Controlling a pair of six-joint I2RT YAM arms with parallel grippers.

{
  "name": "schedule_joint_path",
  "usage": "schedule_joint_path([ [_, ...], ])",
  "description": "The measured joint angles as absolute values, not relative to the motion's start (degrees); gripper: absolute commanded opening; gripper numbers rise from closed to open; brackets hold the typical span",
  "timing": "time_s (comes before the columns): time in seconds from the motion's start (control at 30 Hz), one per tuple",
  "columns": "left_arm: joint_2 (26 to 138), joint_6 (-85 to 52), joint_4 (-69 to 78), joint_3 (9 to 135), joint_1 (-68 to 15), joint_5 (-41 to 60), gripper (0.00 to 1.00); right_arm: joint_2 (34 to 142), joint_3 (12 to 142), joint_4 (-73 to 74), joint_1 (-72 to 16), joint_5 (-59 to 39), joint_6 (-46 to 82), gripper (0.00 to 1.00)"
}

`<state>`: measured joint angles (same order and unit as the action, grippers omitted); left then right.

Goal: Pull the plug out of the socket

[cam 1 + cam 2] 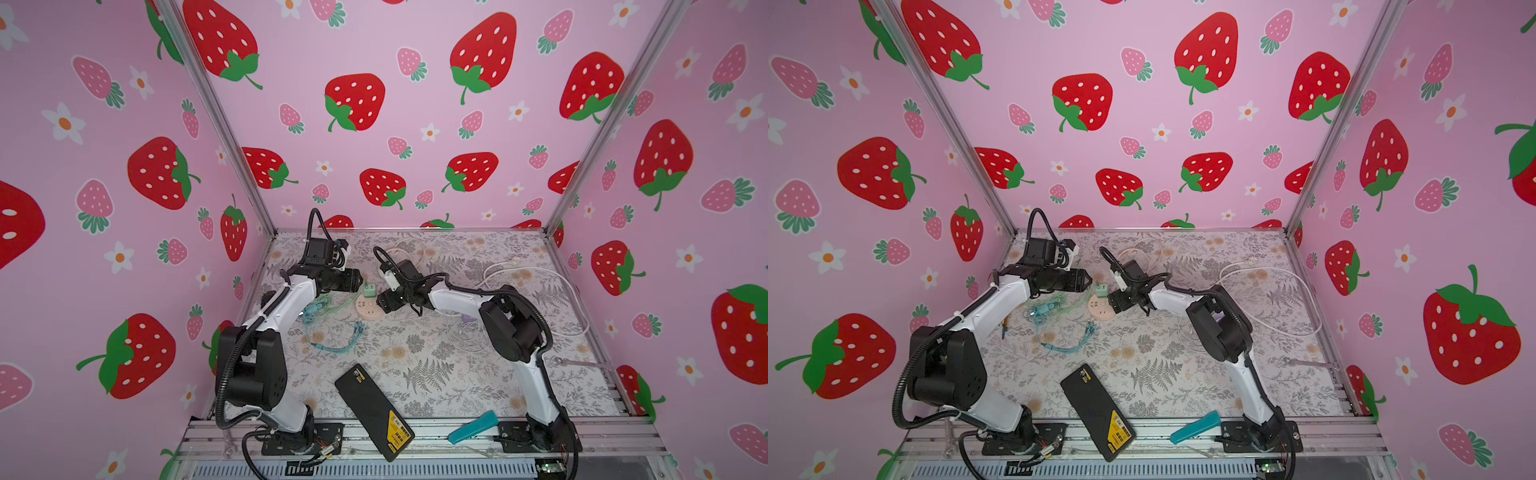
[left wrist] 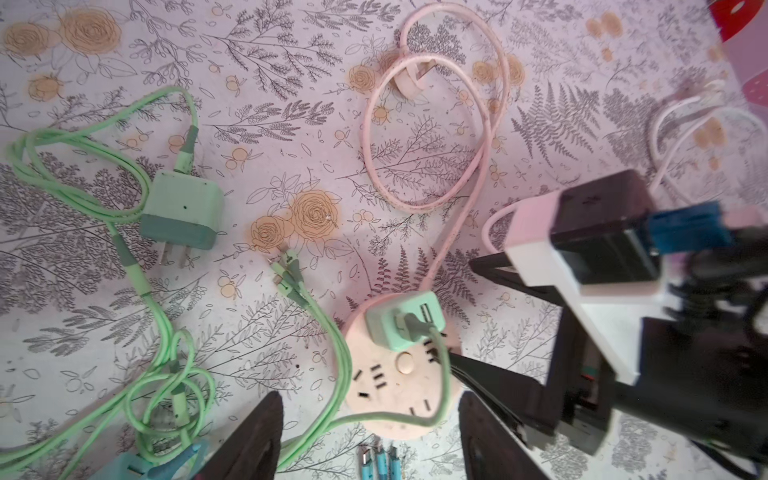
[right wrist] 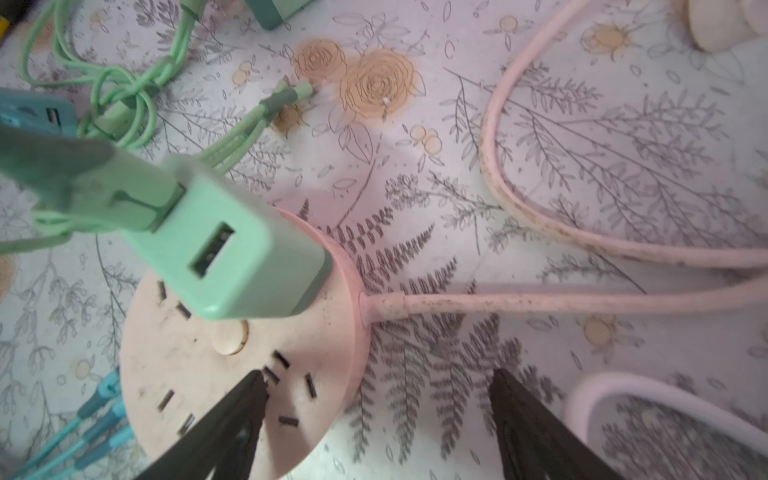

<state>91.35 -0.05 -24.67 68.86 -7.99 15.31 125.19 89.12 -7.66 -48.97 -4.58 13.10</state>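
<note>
Right wrist view first: the right gripper [image 3: 378, 374] has its jaws spread, one finger [image 3: 232, 424] over the face of the round pink socket [image 3: 187, 353] and the other off the rim on the side where the pink cord [image 3: 540, 301] leaves. I cannot tell whether that finger presses down.

The green plug [image 3: 232, 257] is seated in the socket, standing up off the face with a slight lean, so its long axis points up and away from the table.

In both top views the socket [image 1: 368, 309] lies mid-table, a little left of centre frame, and the plug [image 1: 368, 289] sits on its upper edge. The left gripper [image 1: 355, 280] hangs just left of the plug, higher than it. Its fingers are apart and empty, and the left wrist view shows the plug [image 2: 405, 324] dead ahead between them.

The left arm, though farther off, is the one for the grab. The right arm sits lower right of the socket and looks better placed to pin the base.

The pull goes straight up, and nothing stands above the plug.

Watch the green cable [image 2: 338, 361], which loops over the socket face. A spare green charger [image 2: 180, 212] lies apart on the mat, and the walls are well away.
</note>
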Motion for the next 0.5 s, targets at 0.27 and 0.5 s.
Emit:
schedule_joint_path([
  [0.27, 93.3, 4.9, -24.3, 68.9, -8.8, 18.2, 0.7, 116.7, 79.2, -10.5, -46.9, -5.0, 12.1, 0.87],
  [0.5, 93.1, 10.0, -20.3, 68.0, -9.9, 24.4, 0.7, 109.0, 70.5, -7.8, -43.9, -6.9, 12.4, 0.87],
])
